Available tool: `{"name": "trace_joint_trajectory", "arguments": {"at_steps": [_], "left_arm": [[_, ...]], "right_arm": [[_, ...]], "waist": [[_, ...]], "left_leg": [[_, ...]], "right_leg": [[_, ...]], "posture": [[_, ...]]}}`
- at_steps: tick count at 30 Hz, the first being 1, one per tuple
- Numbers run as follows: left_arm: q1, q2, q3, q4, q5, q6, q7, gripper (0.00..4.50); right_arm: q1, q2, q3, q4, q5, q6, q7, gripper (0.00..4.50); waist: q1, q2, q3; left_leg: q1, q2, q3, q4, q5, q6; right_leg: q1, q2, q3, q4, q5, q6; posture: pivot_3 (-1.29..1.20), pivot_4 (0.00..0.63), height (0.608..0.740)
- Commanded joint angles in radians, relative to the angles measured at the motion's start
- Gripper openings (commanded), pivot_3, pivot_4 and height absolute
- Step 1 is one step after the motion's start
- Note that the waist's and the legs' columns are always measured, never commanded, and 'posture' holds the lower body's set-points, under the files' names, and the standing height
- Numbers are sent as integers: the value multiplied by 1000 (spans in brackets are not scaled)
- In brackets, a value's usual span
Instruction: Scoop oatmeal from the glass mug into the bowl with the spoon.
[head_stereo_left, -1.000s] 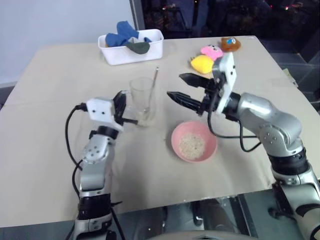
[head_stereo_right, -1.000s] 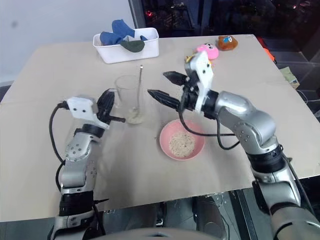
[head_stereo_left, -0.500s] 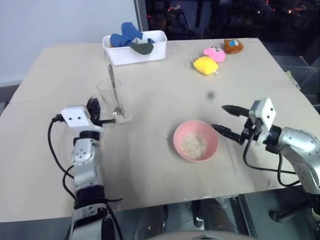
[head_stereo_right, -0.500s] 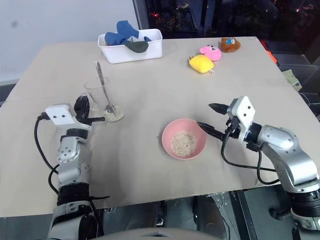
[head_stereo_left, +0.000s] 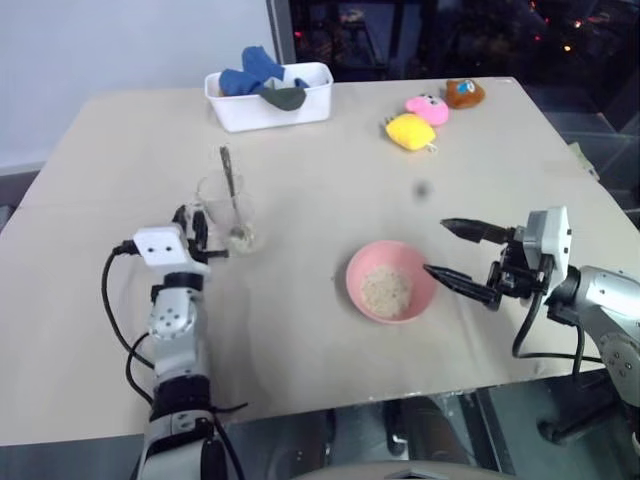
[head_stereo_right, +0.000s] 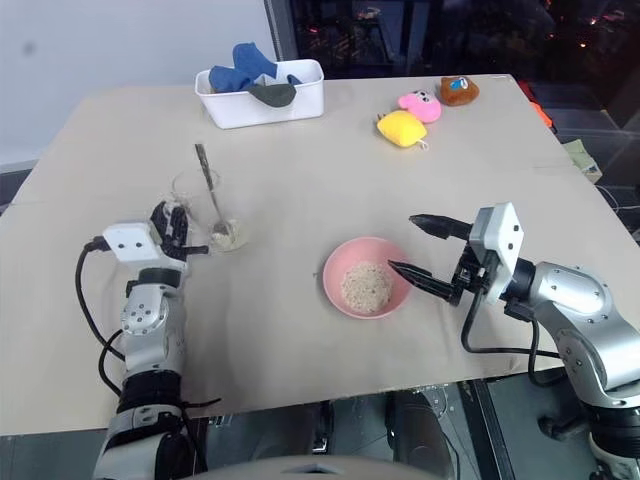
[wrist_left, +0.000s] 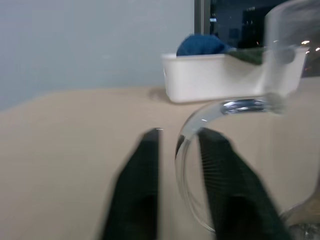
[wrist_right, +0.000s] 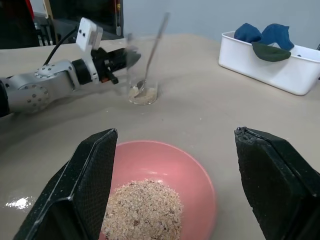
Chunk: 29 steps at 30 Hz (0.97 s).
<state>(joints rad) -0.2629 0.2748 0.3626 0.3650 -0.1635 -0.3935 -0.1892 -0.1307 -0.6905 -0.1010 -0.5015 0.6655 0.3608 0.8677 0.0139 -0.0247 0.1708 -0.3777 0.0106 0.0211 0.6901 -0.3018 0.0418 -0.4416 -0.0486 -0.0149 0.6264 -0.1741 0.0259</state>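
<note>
The glass mug (head_stereo_left: 222, 203) stands on the table at the left, with the spoon (head_stereo_left: 230, 185) leaning inside it and a little oatmeal (head_stereo_left: 240, 238) at its bottom. My left gripper (wrist_left: 180, 132) is at the mug's handle (wrist_left: 186, 165). Its fingers (wrist_left: 145, 185) stand apart on either side of the handle, with a gap showing. The pink bowl (head_stereo_left: 352, 283) sits in the middle with a heap of oatmeal (head_stereo_left: 385, 291) in it. Just right of the bowl, my right gripper (head_stereo_left: 436, 247) is held wide open and empty.
A white bin (head_stereo_left: 270, 95) with blue and dark cloths stands at the back. Yellow (head_stereo_left: 411, 130), pink (head_stereo_left: 426, 104) and brown (head_stereo_left: 464, 92) plush toys lie at the back right. The table's front edge runs close behind both arms.
The mug moved left with my left gripper and now stands on the table, and the left fingers have parted from the handle. My right gripper drew back from beside the mug to the bowl's right.
</note>
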Motion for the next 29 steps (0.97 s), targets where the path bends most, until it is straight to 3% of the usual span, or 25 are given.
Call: {"name": "trace_joint_trajectory", "arguments": {"at_steps": [1, 4, 9, 10, 11, 16, 22, 29], "left_arm": [[46, -10, -1, -81, -39, 35, 0, 2863], [112, -19, -5, -195, -72, 99, -2, 4307], [292, -3, -32, -456, -145, 276, -49, 4307], [338, 15, -37, -510, -167, 329, -73, 4344], [383, 32, -36, -566, -207, 384, -99, 4344], [601, 176, 16, -829, -481, 583, -311, 4344], [715, 344, 174, -950, -657, 712, -427, 4344], [748, 373, 226, -970, -673, 744, -473, 4344]], "right_arm": [[-9, -6, -32, -19, 4, -10, 6, 3765], [-6, -20, -23, -4, -25, -3, 1, 3765], [-22, -28, -11, 60, -107, 3, -37, 3765], [-18, -34, -15, 70, -109, -2, -22, 4283], [-13, -42, -20, 80, -120, -17, -7, 4450], [5, -73, -76, 163, -173, -78, 10, 4450], [59, -103, -113, 288, -287, -170, -4, 4450], [108, -89, -139, 298, -307, -184, -28, 4450]], "waist": [[0, 0, 0], [-1, 0, 0], [-1, 0, 0], [-1, 0, 0], [-2, 0, 0], [-1, 0, 0], [0, 0, 0], [-5, 1, 0]], "left_leg": [[0, 0, 0, 0, 0, 0], [0, 0, 0, 0, 0, 0], [0, 0, 0, 0, 0, 0], [0, 1, 0, 0, 0, 0], [0, 1, 0, 0, 0, 0], [0, 2, 1, 0, 0, 0], [0, 1, 1, 0, 0, 0], [0, 1, 3, 0, 0, 0]], "right_leg": [[0, 0, 0, 0, 0, 0], [0, 0, 0, 0, 0, 0], [0, -1, 0, 0, 0, 0], [0, -1, 0, 0, 0, 0], [0, -1, 0, 0, 0, 0], [-1, 1, 1, 0, -1, 0], [-1, 1, 1, 0, -5, -1], [-1, 2, 3, 0, -6, 0]], "posture": [[0, 150, 740], [0, 150, 740], [0, 150, 740], [0, 150, 740], [0, 150, 740], [0, 150, 740], [0, 150, 740], [0, 150, 740]]}}
